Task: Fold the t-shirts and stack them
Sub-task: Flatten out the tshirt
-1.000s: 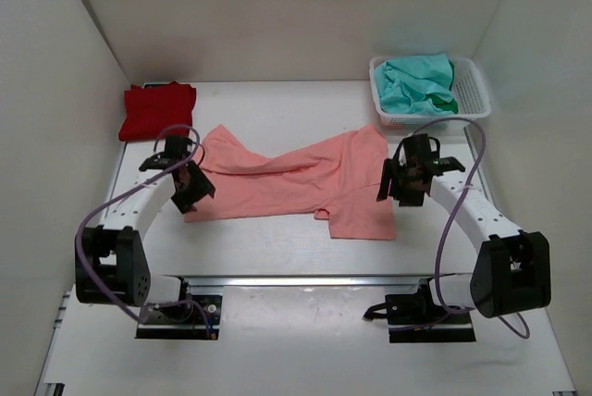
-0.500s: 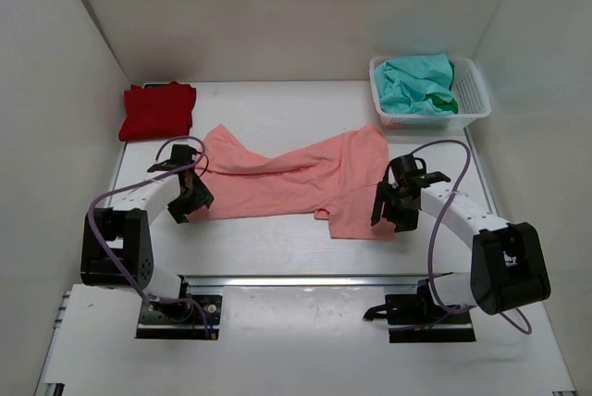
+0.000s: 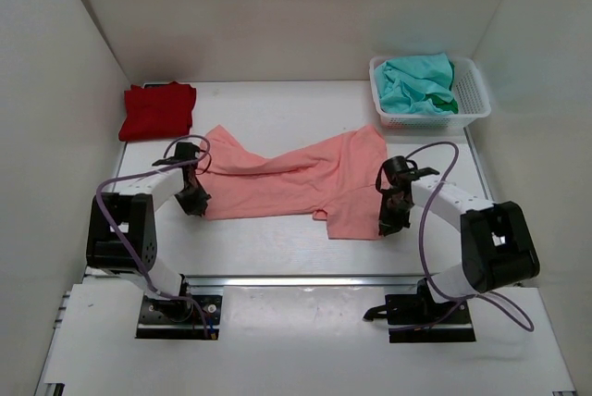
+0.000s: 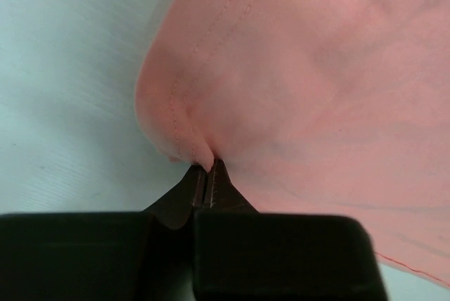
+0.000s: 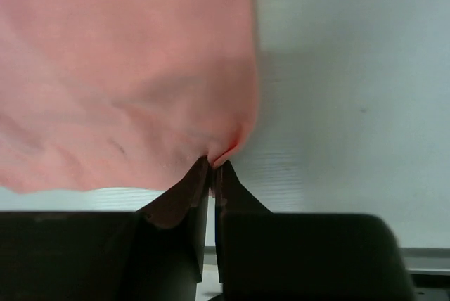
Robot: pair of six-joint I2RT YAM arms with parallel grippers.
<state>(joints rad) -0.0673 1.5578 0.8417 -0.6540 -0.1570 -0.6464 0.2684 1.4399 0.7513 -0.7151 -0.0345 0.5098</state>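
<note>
**A:** What lies on the white worktop (image 3: 277, 109), and how many of each?

**B:** Three shirts and one basket. The largest is the salmon-pink cloth t-shirt (image 3: 296, 183), spread out and wrinkled across the middle of the worktop. Next comes the white plastic lattice basket (image 3: 474, 107) at the far right corner. The teal-green cloth t-shirt (image 3: 418, 83) is bunched up inside it. The deep red cloth t-shirt (image 3: 157, 111) lies folded at the far left corner, close beside the pink one.

**A:** And the arms?

**B:** Two black-and-white arms, one on each side, both reaching down to the pink shirt's near edge.

**A:** What are the claws doing?

**B:** The left claw (image 4: 208, 169) is clenched on the salmon-pink cloth t-shirt at its near left corner, with a small pucker of hem pinched between the tips. The right claw (image 5: 212, 164) is clenched on the same shirt at its near right corner, and the cloth is gathered into a little fold there. Both pinched corners sit low against the worktop.
</note>
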